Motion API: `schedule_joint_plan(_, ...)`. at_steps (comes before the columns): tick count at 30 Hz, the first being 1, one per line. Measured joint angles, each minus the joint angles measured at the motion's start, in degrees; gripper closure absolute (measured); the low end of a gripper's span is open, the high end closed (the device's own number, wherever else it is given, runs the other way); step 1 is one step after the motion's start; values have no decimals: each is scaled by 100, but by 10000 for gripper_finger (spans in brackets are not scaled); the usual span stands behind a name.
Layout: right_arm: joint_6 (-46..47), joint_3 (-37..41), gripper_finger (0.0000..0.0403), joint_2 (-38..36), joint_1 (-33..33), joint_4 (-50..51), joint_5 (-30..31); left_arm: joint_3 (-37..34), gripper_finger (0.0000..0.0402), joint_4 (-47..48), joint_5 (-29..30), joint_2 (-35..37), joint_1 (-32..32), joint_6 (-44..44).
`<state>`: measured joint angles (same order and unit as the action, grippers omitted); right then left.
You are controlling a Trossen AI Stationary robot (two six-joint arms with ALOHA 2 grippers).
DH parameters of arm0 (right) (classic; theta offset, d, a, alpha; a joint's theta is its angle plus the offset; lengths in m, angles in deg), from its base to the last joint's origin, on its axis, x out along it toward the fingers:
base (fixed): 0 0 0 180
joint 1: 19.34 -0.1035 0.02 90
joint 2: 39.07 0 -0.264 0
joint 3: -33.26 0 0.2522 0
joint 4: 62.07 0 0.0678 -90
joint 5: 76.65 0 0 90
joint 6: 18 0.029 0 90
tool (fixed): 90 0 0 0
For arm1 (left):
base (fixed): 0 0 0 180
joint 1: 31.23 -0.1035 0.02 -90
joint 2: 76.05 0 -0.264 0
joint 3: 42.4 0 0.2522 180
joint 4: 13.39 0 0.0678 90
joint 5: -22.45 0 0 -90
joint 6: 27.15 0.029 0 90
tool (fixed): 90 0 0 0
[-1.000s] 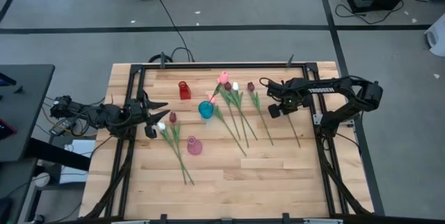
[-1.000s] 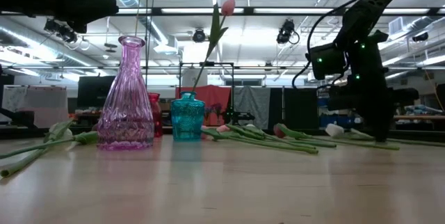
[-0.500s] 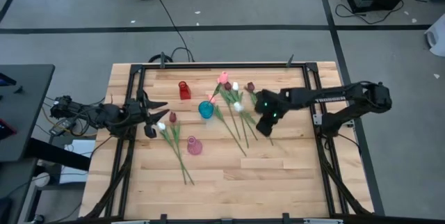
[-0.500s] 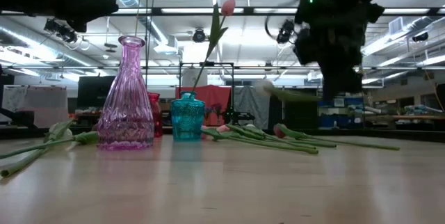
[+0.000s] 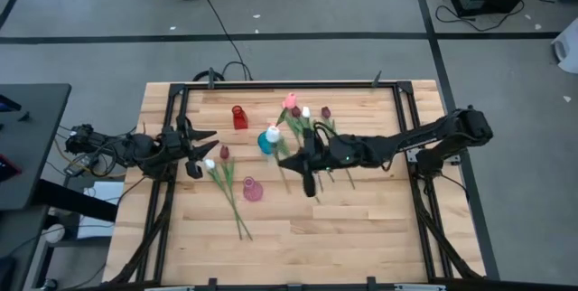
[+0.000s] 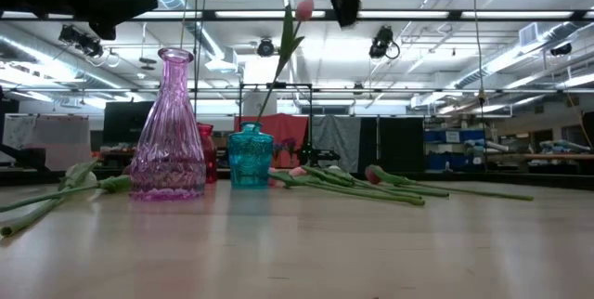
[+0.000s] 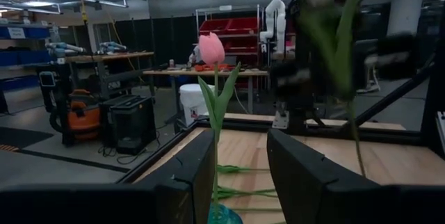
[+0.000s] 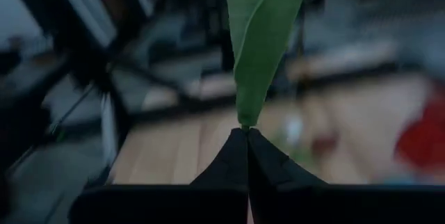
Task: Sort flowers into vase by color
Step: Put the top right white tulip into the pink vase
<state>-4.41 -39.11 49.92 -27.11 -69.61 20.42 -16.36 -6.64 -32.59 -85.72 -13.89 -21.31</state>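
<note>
Nearest the low camera stands a ribbed pink glass vase [image 6: 169,127]; behind it sit a squat teal vase [image 6: 250,155] holding one pink tulip [image 6: 303,8], then a red one [image 5: 239,117]. Right fingers [image 8: 247,156] pinch a green-leaved white tulip [image 7: 332,22] aloft; left fingers [image 7: 306,182] stand parted, idle at the table's [image 5: 361,228] edge.

Pink vase [image 6: 168,127] — teal vase [image 6: 249,155]

High view overhead; low view table-level; both share teal vase [image 5: 267,141].
</note>
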Motion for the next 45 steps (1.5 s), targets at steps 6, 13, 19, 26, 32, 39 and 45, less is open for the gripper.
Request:
schedule_joint_plan(6,-694,-936,402,588,-166,-428,681,0,264,3,0,0,0,-4)
schedule_joint_plan(13,-994,-1725,402,1336,-164,-756,599,0,264,14,0,0,0,-7)
schedule_joint_plan(19,-1085,-1913,401,1508,-115,-906,417,0,264,57,-2,0,0,-7)
schedule_joint_plan(26,-1215,-1921,400,1595,-90,-1052,398,0,264,51,-2,0,0,-9)
schedule_joint_plan(32,-1163,-1908,399,2000,-68,-970,403,-2,264,55,-2,0,0,-9)
schedule_joint_plan(39,-896,-1910,351,2061,-66,-292,335,-2,264,75,-2,0,0,-9)
schedule_joint_plan(45,-161,-1908,274,1925,-35,987,-38,-2,264,75,-2,0,0,-9)
